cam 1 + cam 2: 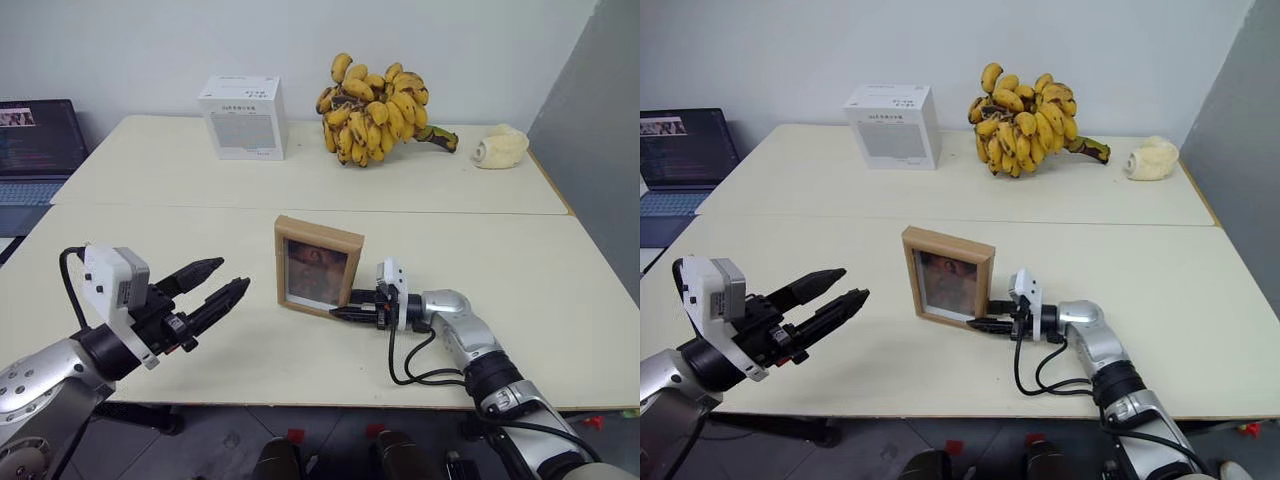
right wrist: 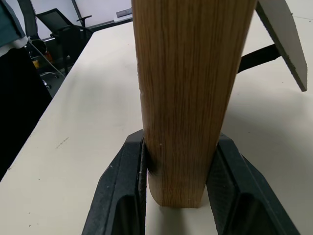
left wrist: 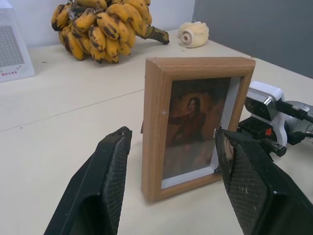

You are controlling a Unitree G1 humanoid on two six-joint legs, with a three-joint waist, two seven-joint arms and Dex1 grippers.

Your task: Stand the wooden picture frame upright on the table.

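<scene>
One wooden picture frame (image 1: 318,265) stands upright on the table (image 1: 560,290), near the middle of the near tabletop, its picture side facing the robot. In the right wrist view its stand leg is folded out behind it.

The right gripper (image 1: 343,312) lies low over the table at about 4 o'clock from the frame, pointing toward it. Its two black fingers (image 2: 122,196) are clamped on the frame's lower right edge, one on each face of the wood.

The left gripper (image 1: 222,284) hovers at about 9 o'clock from the frame, well apart from it. Its two fingers are spread and hold nothing; in the left wrist view the frame shows between them.

Toward 12 o'clock, on the far tabletop, there are three things: one white box (image 1: 243,117) at about 11 o'clock from the frame, one bunch of bananas (image 1: 375,108) at about 1 o'clock, and one pale cream object (image 1: 499,148) beyond the bananas to the right. One open laptop (image 1: 35,145) sits past the table's left edge, at about 10 o'clock.
</scene>
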